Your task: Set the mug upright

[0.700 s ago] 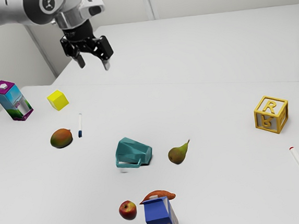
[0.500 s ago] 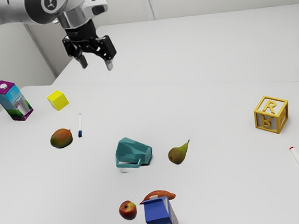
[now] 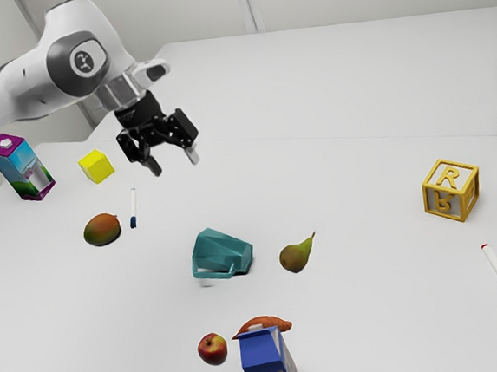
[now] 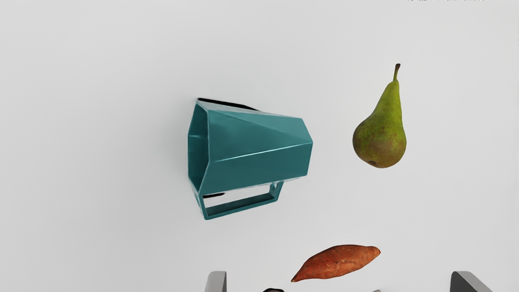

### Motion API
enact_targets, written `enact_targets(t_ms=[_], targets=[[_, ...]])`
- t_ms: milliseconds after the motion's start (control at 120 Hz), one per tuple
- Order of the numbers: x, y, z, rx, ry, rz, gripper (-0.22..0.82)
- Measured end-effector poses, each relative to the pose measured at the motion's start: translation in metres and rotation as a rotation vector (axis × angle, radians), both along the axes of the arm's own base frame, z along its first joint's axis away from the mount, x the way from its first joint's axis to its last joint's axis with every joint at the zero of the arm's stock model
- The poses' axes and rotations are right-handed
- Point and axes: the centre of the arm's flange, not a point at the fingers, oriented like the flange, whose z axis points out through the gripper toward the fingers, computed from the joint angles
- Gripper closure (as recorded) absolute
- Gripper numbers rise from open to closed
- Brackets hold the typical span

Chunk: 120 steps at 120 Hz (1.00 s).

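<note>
Toppled faceted teal mug (image 4: pixel 259 150), smooth-skinned pear (image 4: pixel 380 138)

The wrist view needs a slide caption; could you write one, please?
Teal mug on its side, pear and sweet potato nearby, hand open above.

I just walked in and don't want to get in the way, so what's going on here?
A robot arm has the job of setting the teal mug upright. At this moment the mug lies on its side on the table, and the open claw hangs above the table, holding nothing. A pear lies just past the mug's closed end, not touching it.
</note>
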Motion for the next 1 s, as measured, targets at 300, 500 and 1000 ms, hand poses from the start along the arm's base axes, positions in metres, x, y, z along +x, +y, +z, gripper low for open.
enact_targets(t_ms=[300, 500, 1000], targets=[[-0.012, 0.077, -0.096, -0.216, 0.004, 0.12, 0.0], [-0.013, 0.086, -0.164, -0.303, 0.046, 0.077, 0.0], [-0.001, 0.087, -0.224, -0.473, -0.15, -0.135, 0.0]])
